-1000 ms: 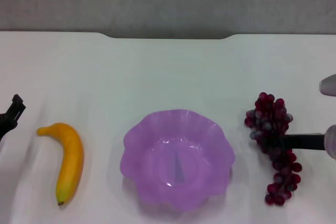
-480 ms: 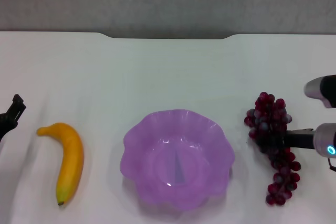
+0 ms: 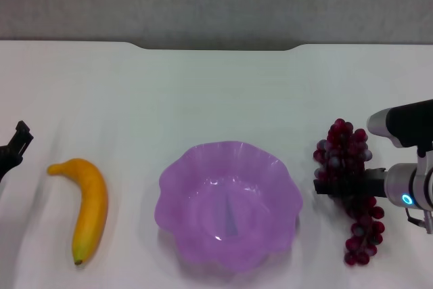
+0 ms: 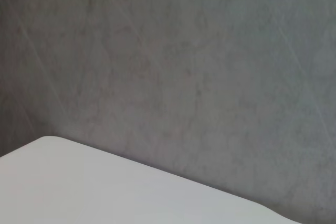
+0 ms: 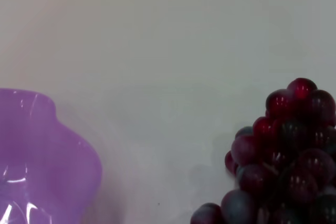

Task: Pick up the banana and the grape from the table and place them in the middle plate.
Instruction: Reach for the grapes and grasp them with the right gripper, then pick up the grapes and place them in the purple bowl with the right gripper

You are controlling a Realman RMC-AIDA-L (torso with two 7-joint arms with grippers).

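Observation:
The grape (image 3: pixel 348 191) is a long dark red-purple bunch lying on the white table (image 3: pixel 216 93), right of the middle plate (image 3: pixel 229 202). My right gripper (image 3: pixel 319 186) reaches in from the right, its black front lying across the middle of the bunch. The right wrist view shows the grape (image 5: pixel 281 166) close by and the purple plate rim (image 5: pixel 47 150). The plate is translucent purple with a scalloped rim and holds nothing. The banana (image 3: pixel 88 206) lies left of the plate. My left gripper (image 3: pixel 15 145) is parked at the left edge, apart from the banana.
The table's far edge has a shallow notch (image 3: pixel 216 47) with a grey wall behind. The left wrist view shows only a table corner (image 4: pixel 79 182) and that wall.
My right gripper has moved left across the grape bunch, towards the plate. The bunch has barely shifted. The left arm, banana and plate have not moved.

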